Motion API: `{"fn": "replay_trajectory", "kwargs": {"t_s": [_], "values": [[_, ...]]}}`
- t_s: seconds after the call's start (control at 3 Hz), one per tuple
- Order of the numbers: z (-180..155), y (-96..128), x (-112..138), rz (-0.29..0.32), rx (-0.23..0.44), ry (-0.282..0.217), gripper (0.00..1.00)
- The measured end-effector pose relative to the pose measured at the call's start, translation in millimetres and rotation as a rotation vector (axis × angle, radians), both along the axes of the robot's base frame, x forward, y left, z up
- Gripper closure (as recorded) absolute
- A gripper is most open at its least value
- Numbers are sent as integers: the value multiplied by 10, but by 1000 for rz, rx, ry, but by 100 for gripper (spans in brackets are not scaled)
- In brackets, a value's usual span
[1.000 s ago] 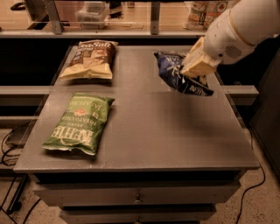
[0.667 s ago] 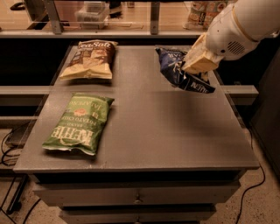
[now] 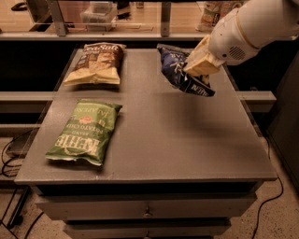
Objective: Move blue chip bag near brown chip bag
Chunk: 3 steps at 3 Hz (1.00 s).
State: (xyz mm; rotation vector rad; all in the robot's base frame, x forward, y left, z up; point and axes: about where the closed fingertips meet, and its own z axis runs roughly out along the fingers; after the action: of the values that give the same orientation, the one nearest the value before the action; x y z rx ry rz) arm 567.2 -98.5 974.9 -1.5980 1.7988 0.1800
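Observation:
The blue chip bag (image 3: 180,71) is dark navy with white lettering and hangs crumpled above the back right of the grey table (image 3: 168,135). My gripper (image 3: 198,65) comes in from the upper right on a white arm and is shut on the bag's right side, holding it off the tabletop. The brown chip bag (image 3: 96,63) has a dark brown top, a pale tan bottom and white Sea Salt script. It lies flat at the back left of the table, well to the left of the blue bag.
A green chip bag (image 3: 85,131) lies flat at the front left of the table. A shelf with a rail and containers (image 3: 100,13) runs behind the table. Drawers sit under the front edge. Cables lie on the floor at both sides.
My gripper has carried the blue chip bag slightly back and to the left, at the same height. The brown and green bags have not moved.

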Motion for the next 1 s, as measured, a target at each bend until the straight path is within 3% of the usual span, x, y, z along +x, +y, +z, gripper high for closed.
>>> {"fn": "replay_trajectory", "kwargs": {"t_s": [0.33,1.0], "values": [[-68,225,389,17,73,-36,100],[-545,652,1233,-16,187,-36,59]]}}
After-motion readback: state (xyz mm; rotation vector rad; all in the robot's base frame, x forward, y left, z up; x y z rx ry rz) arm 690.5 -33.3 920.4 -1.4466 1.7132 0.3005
